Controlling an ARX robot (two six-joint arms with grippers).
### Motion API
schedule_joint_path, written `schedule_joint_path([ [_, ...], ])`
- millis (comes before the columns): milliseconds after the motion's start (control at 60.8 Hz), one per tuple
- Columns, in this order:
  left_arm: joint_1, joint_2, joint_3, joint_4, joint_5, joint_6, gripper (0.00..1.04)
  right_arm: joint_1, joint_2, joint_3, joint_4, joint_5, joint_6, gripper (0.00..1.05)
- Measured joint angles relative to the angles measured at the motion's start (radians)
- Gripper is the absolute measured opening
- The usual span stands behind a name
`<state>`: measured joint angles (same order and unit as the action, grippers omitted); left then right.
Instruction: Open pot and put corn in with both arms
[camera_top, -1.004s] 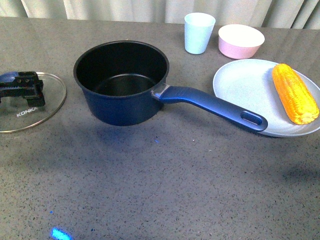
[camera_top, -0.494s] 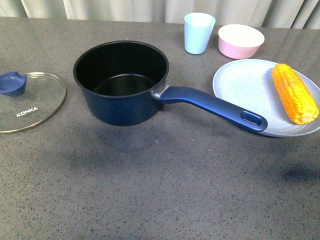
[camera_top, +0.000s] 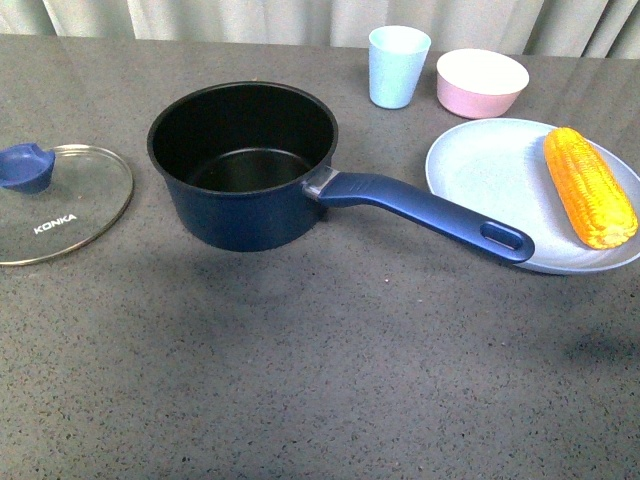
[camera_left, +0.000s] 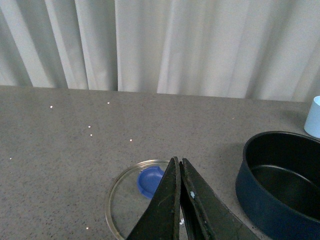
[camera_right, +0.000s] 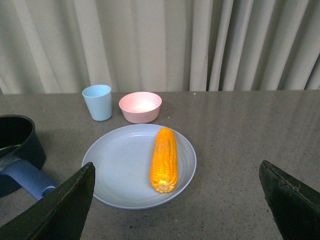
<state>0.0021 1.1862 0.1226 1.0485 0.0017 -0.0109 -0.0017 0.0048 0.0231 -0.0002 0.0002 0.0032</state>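
Note:
The dark navy pot (camera_top: 243, 165) stands open on the grey table, its long blue handle (camera_top: 430, 213) pointing right. Its glass lid (camera_top: 60, 203) with a blue knob lies flat on the table to the pot's left. The yellow-orange corn (camera_top: 590, 186) lies on a pale blue plate (camera_top: 490, 175) at the right. Neither arm shows in the front view. In the left wrist view my left gripper (camera_left: 179, 165) is shut and empty, raised above the lid (camera_left: 131, 192), with the pot (camera_left: 282, 182) beside it. In the right wrist view my right gripper (camera_right: 177, 172) is open wide, back from the corn (camera_right: 164, 158).
A pale blue cup (camera_top: 398, 66) and a pink bowl (camera_top: 482, 81) stand behind the plate. Curtains hang beyond the table's far edge. The grey table top (camera_top: 320, 380) stretches in front of the pot.
Earlier the left gripper was on the lid's knob in the front view; it has let go and drawn out of that view. The lid lies still.

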Motion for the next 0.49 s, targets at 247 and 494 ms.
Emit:
schedule_joint_path([
  [247,0.0,-0.195,-0.063,-0.133,-0.002,0.0,0.02,0.0,0.0,0.0,0.0,0.0,0.0,0.96],
  [494,0.0,-0.412,-0.099,-0.309,-0.002,0.0,0.02,0.0,0.0,0.0,0.0,0.0,0.0,0.96],
])
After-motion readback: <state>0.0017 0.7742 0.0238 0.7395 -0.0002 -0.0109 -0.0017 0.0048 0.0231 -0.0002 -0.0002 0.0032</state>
